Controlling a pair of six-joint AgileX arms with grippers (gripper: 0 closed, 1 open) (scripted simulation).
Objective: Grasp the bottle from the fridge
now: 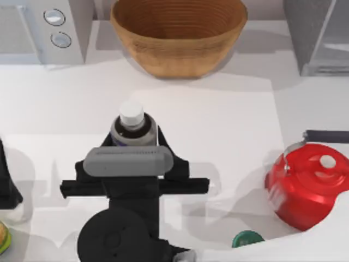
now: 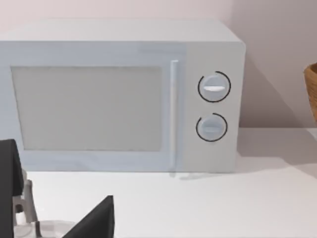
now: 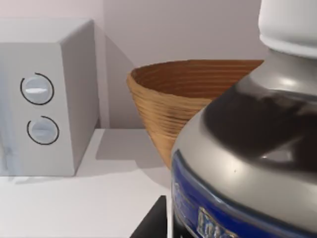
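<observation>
Top view, read from the left with the bottle as landmark: my left gripper is parked well to the bottle's left at the table edge, and its wrist view shows its dark fingers spread apart with nothing between them, facing the microwave. The bottle stands upright in the open, cap up, in front of the basket and well apart from the fridge at far right. My right gripper sits just in front of the bottle, its camera housing hiding the fingertips, so I cannot tell whether they touch or how wide they stand. Its wrist view shows the bottle's shoulder looming very close. The kettle stands well to the bottle's right.
</observation>
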